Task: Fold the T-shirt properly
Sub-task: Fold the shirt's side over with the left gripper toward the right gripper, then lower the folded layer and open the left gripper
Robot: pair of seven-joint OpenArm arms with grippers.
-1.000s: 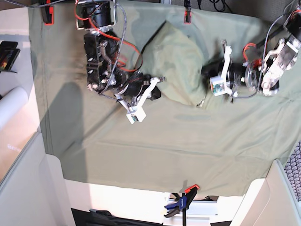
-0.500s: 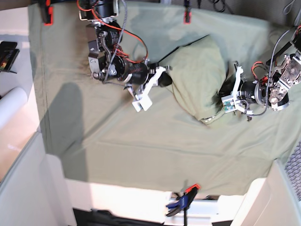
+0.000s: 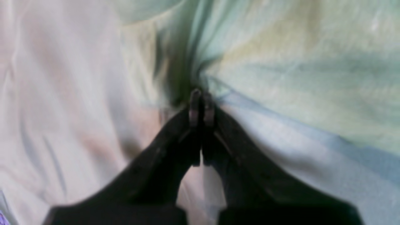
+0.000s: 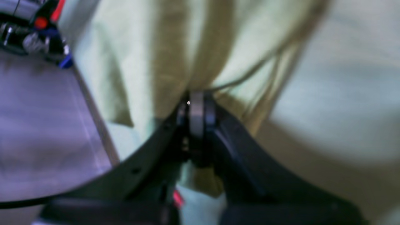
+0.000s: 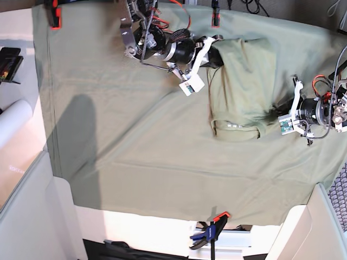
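The T-shirt (image 5: 241, 89) lies stretched on the table cloth (image 5: 135, 135) between 2 grippers, its long axis running near to far. The left gripper (image 3: 200, 103), nearer, is clamped on a bunched fold beside the collar end; the right gripper (image 4: 195, 109), farther, pinches the opposite edge. Only the overhead view shows the whole span; the wrist views alone show the closed jaws.

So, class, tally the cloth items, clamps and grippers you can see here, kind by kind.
T-shirt: 1
Table cloth: 1
Clamps: 3 (red, red, blue-and-red)
Grippers: 2 (left gripper, right gripper)
Total: 7
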